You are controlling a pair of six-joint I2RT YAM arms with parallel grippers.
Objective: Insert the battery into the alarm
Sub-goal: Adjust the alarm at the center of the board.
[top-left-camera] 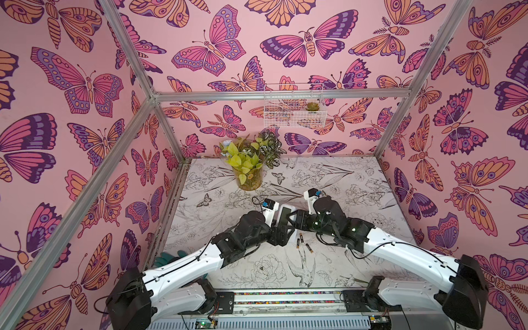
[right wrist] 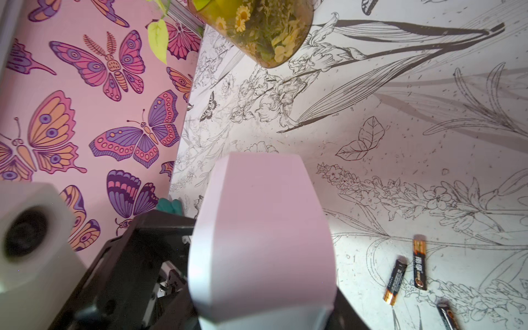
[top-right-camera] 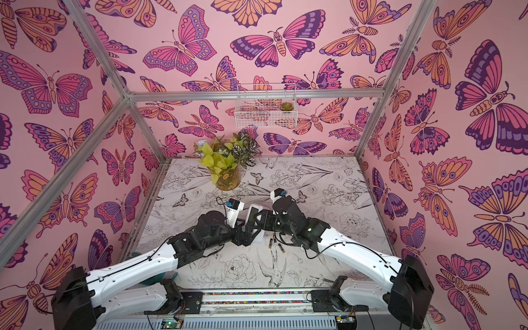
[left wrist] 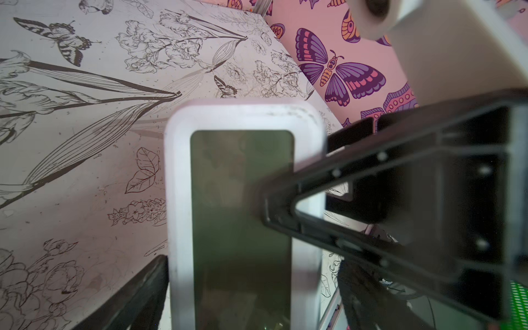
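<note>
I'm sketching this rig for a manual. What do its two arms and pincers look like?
Both the left arm and right arm have smooth white shells between bulky black joints, with a thin black cable clipped along each. Each wrist carries a white camera block. The left pincer and right pincer are black; the right's fingers are open triangular frames.

Top views: bright, even, diffuse light, source out of view, no glare. Faint soft shadows under arms (top-left-camera: 185,260) on table (top-left-camera: 357,183). Wide-angle stretch at corners, frame bars (top-left-camera: 85,200) splay outward. Detail fair; batteries (top-left-camera: 300,239) tiny. Left wrist view: alarm (left wrist: 243,200) very close, out of focus, screen dark with dim reflections; table behind sharp. Right wrist view: alarm back blurred, tinted pink like walls (right wrist: 71,100); batteries crisp, print visible; grey shadow bands on table.
</note>
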